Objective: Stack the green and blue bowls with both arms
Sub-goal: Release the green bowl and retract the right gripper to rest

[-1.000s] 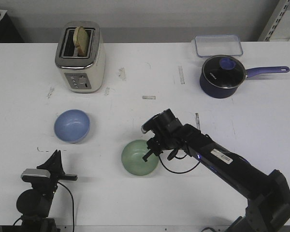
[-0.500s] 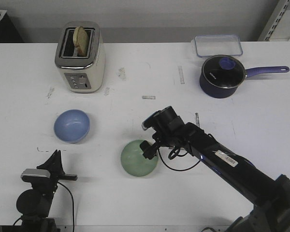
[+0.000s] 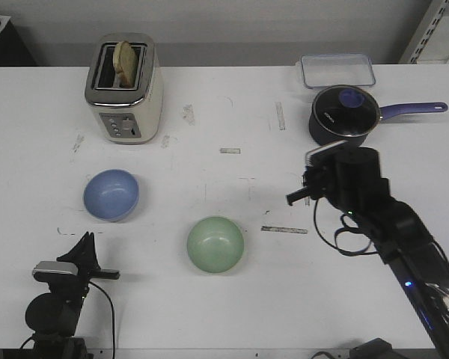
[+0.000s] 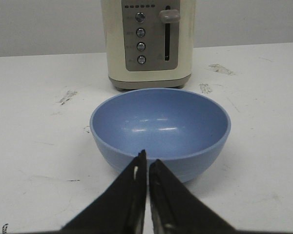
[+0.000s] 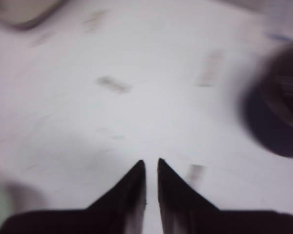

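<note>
The pale blue bowl [image 3: 111, 194] sits on the white table at the left, in front of the toaster. It fills the middle of the left wrist view [image 4: 160, 126]. My left gripper [image 3: 86, 239] is shut and empty, its tips [image 4: 147, 163] just short of the bowl's near wall. The mint green bowl [image 3: 215, 244] stands alone near the table's front middle. My right gripper [image 3: 295, 197] hangs over bare table right of it, well apart. In the blurred right wrist view its jaws [image 5: 151, 165] are almost together and hold nothing.
A cream toaster [image 3: 124, 88] with a slice of bread stands at the back left. A dark navy saucepan [image 3: 344, 117] with a glass lid and a clear lidded box [image 3: 338, 69] are at the back right. Tape marks dot the table.
My right gripper has let go of the green bowl's rim and pulled back to the right and up. The green bowl stays where it was left. The left arm has not moved.
</note>
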